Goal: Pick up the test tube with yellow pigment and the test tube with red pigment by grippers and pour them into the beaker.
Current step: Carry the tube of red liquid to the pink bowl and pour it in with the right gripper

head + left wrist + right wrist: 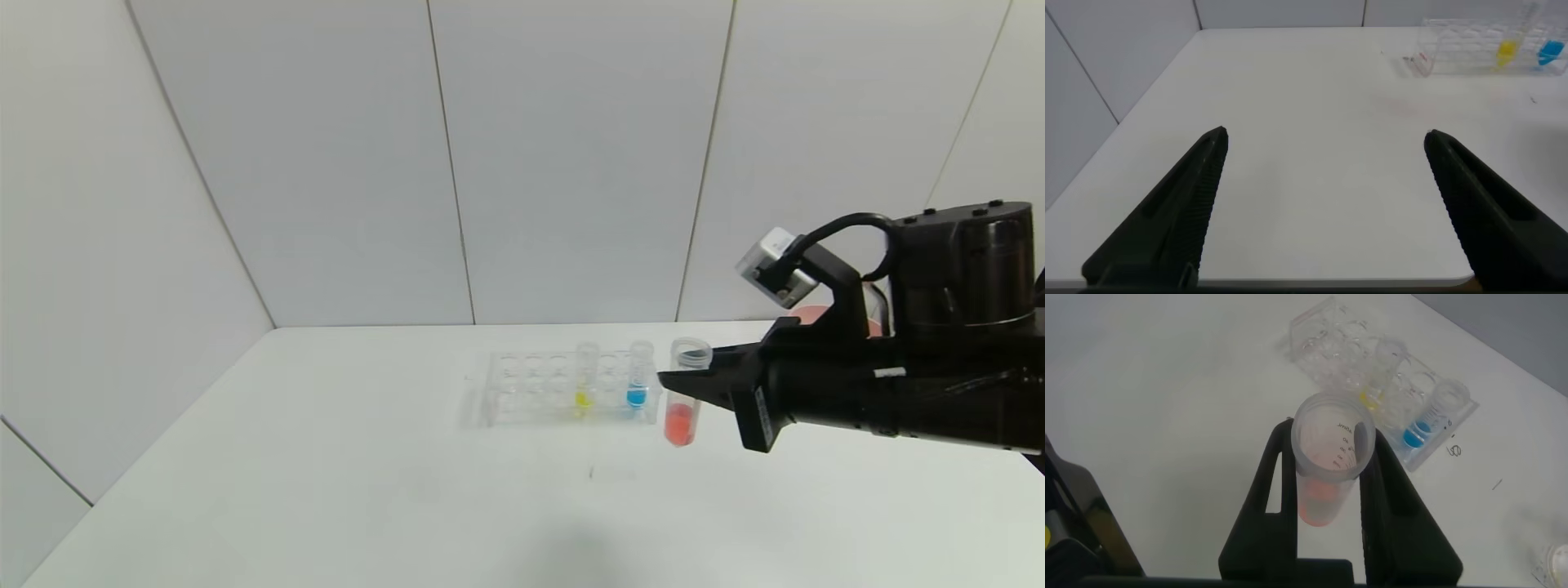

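Note:
My right gripper [682, 377] is shut on the test tube with red pigment [682, 402] and holds it upright above the table, just right of the clear rack [522, 390]. In the right wrist view the tube [1327, 469] stands between the two black fingers [1282, 498], red-orange liquid at its tip. The test tube with yellow pigment [584, 377] stands in the rack, beside a tube with blue liquid [638, 377]; both show in the right wrist view, yellow [1369, 398] and blue [1422, 431]. My left gripper [1323, 139] is open and empty over the table's near left part. The beaker is partly in view at the lower right edge of the right wrist view.
A pink bowl [816, 317] is partly hidden behind my right arm at the back right. The white table [326, 457] reaches to grey wall panels at the back. The rack, with yellow and blue tubes, shows far off in the left wrist view [1470, 49].

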